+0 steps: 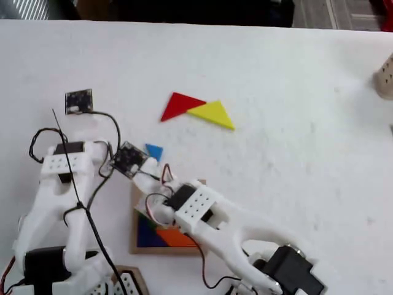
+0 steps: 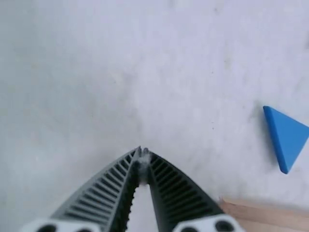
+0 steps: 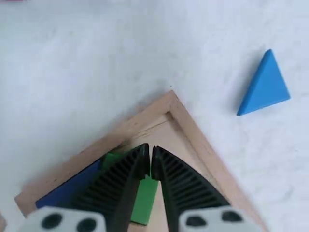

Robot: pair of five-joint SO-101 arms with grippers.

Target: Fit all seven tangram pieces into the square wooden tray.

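Hovering over a bare corner of the wooden tray [image 3: 195, 137], the right tool [image 3: 149, 151] is hanging all but closed, gripping nothing, while the small blue triangle [image 3: 264, 87] is lying nearby on the table [image 3: 72, 58], probably light, rigid, best pinched across two edges.

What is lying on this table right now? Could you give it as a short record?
tray: wooden tray, holding dark blue piece, orange piece and green piece
loose pieces: red triangle beside yellow triangle; small blue triangle near the tray
left fingers: shut, over bare table
right fingers: shut, over the tray near its corner
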